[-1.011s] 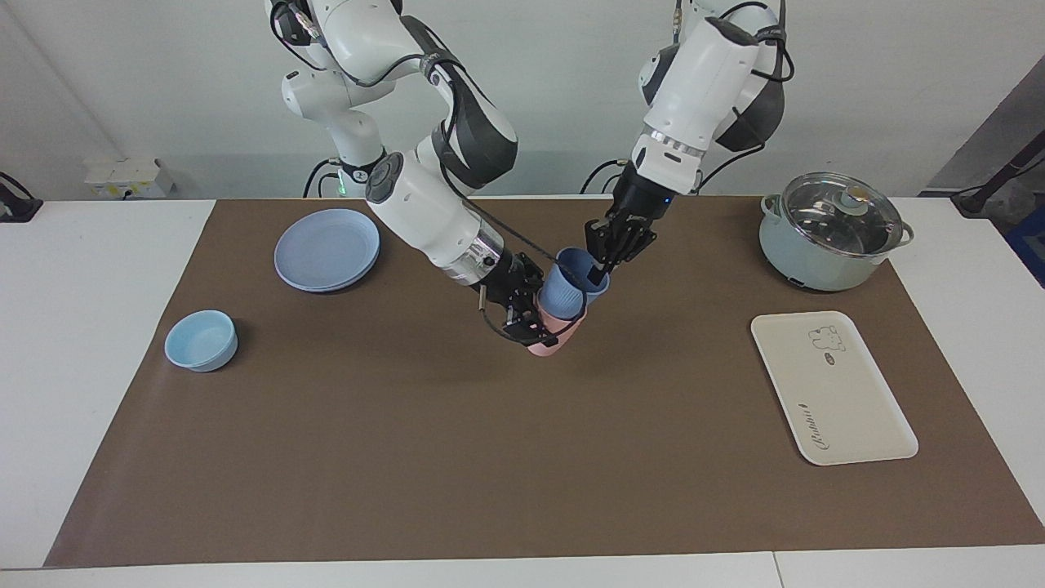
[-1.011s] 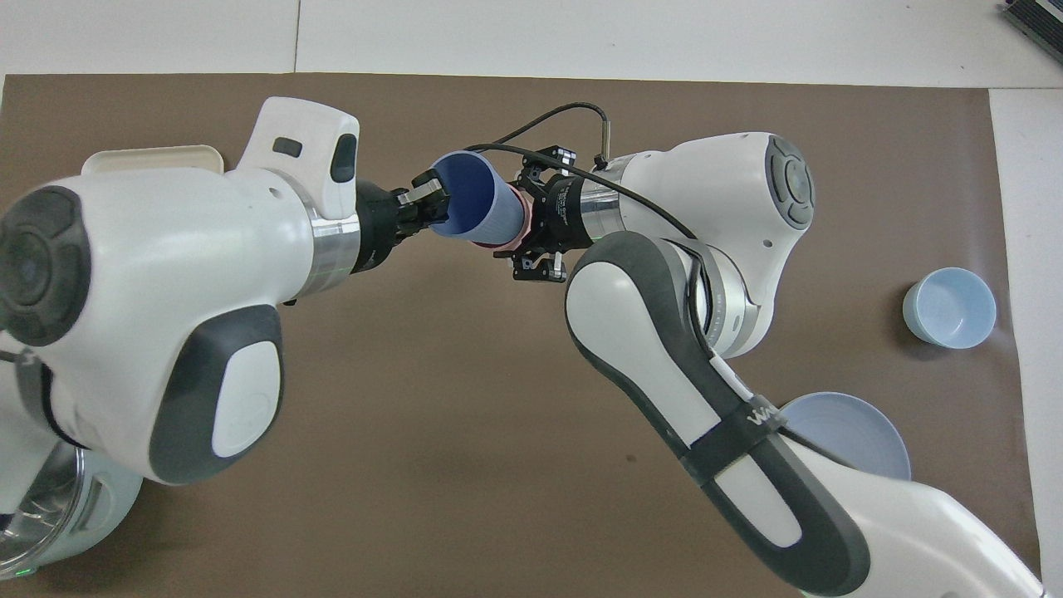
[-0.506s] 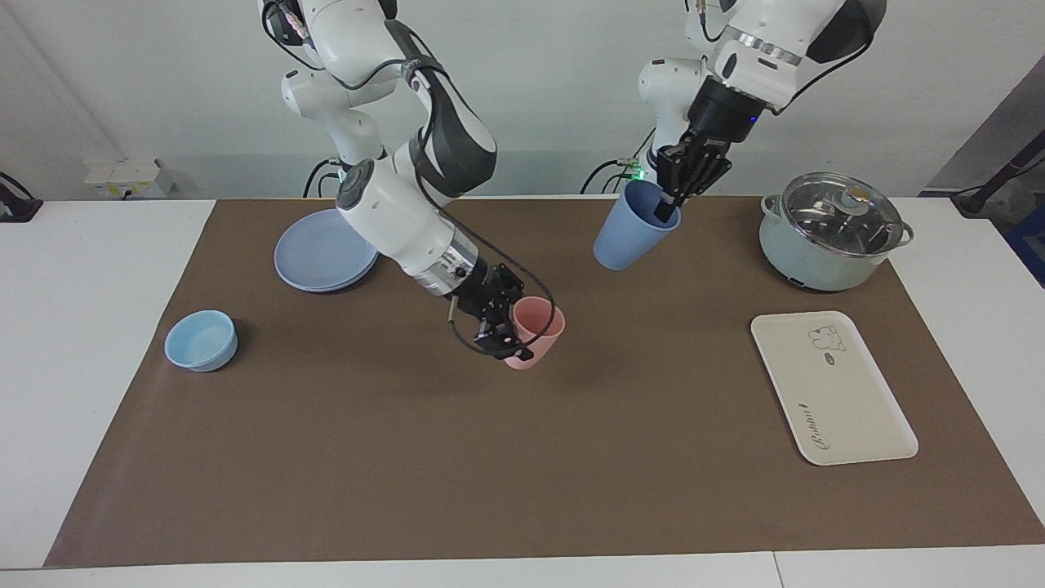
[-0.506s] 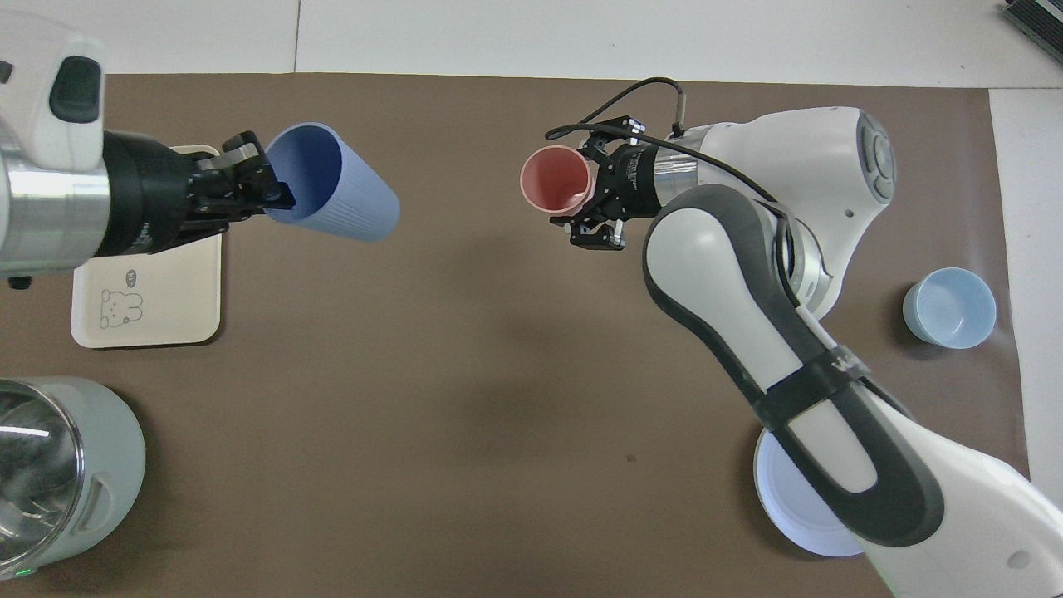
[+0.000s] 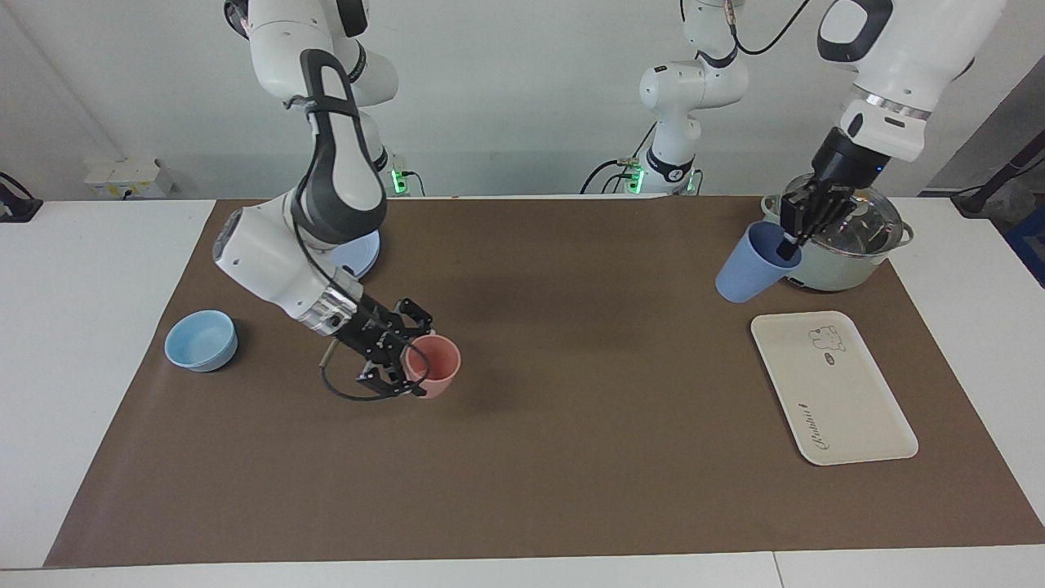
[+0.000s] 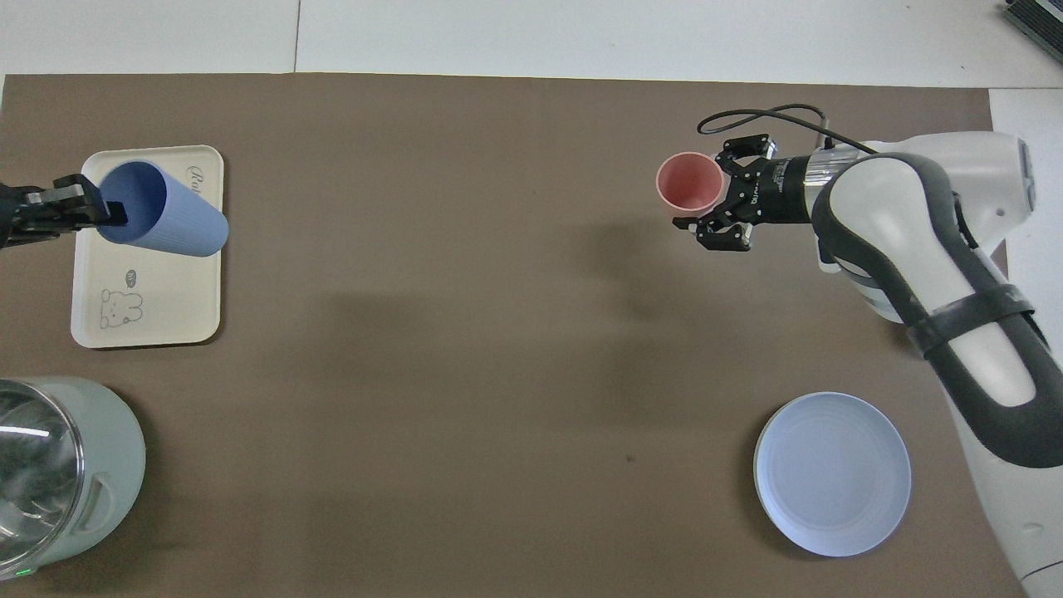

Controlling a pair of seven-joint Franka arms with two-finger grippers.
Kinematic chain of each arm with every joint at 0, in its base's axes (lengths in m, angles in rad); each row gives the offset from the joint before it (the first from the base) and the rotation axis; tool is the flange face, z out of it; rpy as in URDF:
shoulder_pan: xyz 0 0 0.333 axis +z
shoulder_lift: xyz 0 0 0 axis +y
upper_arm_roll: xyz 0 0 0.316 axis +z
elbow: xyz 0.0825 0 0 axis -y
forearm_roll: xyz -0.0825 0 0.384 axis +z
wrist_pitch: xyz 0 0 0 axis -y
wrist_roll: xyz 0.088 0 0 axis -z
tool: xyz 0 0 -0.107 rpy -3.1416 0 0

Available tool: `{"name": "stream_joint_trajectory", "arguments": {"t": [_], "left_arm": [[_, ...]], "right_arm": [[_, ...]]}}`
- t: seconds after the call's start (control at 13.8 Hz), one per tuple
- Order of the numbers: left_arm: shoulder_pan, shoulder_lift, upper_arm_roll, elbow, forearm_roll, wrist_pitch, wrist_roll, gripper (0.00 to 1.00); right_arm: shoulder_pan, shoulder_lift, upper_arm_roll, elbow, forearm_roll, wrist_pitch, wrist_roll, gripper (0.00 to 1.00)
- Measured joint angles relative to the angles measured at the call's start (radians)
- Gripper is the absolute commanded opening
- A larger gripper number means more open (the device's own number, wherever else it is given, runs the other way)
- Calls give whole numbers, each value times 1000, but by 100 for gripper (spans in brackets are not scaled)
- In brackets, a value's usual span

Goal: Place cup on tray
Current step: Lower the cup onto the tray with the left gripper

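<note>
The blue cup (image 5: 745, 275) hangs tilted in the air, its rim pinched by my left gripper (image 5: 790, 245), which is shut on it. In the overhead view the cup (image 6: 166, 223) and left gripper (image 6: 104, 213) lie over the cream tray (image 6: 166, 307). The facing view shows the cup raised clear of the tray (image 5: 833, 392), beside the pot. My right gripper (image 5: 411, 363) holds a pink tumbler (image 5: 435, 376) around its sides, upright and low over the mat toward the right arm's end. It also shows in the overhead view (image 6: 721, 196) with the tumbler (image 6: 689, 181).
A pale green pot (image 5: 833, 233) with a glass lid stands nearer the robots than the tray. A round blue plate (image 6: 830, 473) lies near the right arm's base. A light-blue bowl (image 5: 201, 340) sits at the right arm's end of the brown mat (image 5: 571, 425).
The two cups, nested a second ago, have come apart. My left gripper carried the blue cup up and to the tray's end. My right gripper moved the pink tumbler toward its own end and lower.
</note>
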Motion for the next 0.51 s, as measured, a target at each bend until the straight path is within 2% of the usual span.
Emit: {"name": "stream_joint_trajectory", "arguments": {"t": [0.14,0.36,0.51], "left_arm": [[68,60,0,-29,-1,84,129,0],[153,198,-1,-33,-1,216,333,0],[200,261,-1,-33,-1,247,434,0]], "right_arm": [[-73,-14,0,-37,21,-41,-88,0],[-196,-15,-1,-81,55,-119,-260,0],[-260,6,-1,-118,128,-163,-401,0]]}}
